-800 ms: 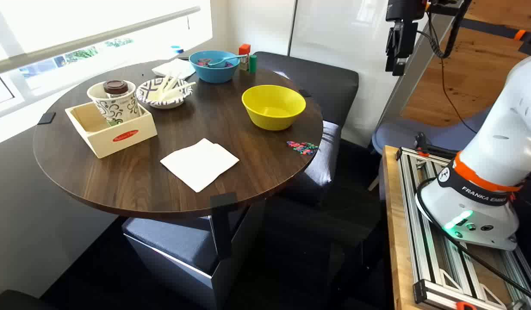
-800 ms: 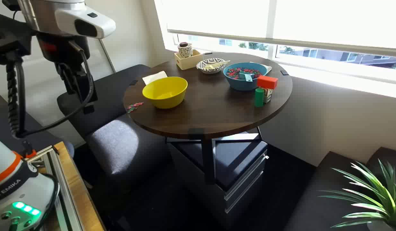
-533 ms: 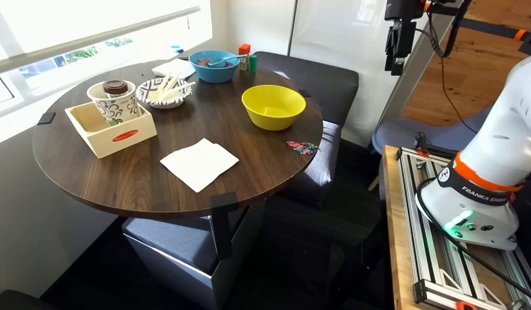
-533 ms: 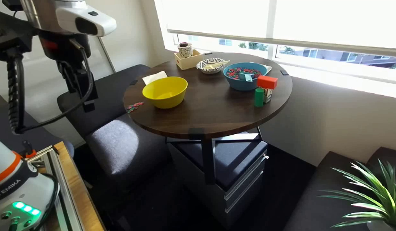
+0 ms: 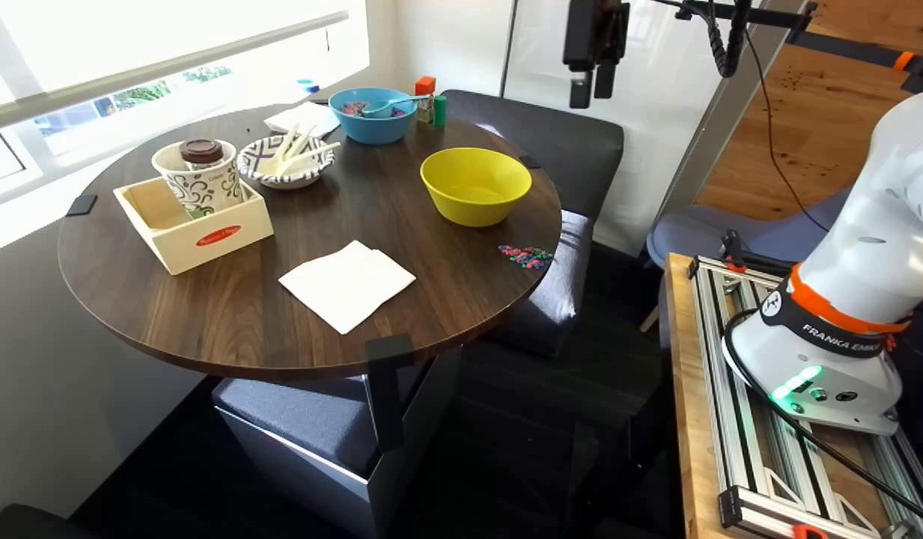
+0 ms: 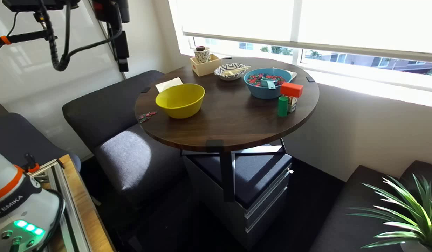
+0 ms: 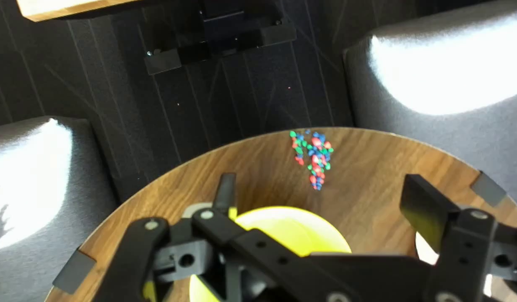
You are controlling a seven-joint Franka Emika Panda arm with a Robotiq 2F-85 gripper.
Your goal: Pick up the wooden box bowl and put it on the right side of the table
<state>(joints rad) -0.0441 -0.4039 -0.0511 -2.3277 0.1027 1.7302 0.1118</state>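
In both exterior views the robot base [image 5: 843,367] bears lettering; "FRANKA EMIKA" at right; cropped "KA EMIKA" lower left.

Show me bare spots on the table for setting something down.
The table is bare across its middle, between the patterned bowl and yellow bowl, and between the yellow bowl and green cylinder. The stretch from the wooden box bowl past the patterned bowl to the blue bowl is crowded.

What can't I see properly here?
Wooden box: floor partly hidden by the paper cup, in an exterior view.
Red label: lettering too small to read, in an exterior view.
Yellow bowl: partly covered by the pincer, wrist view.
White napkin: partly behind the yellow bowl, in an exterior view.
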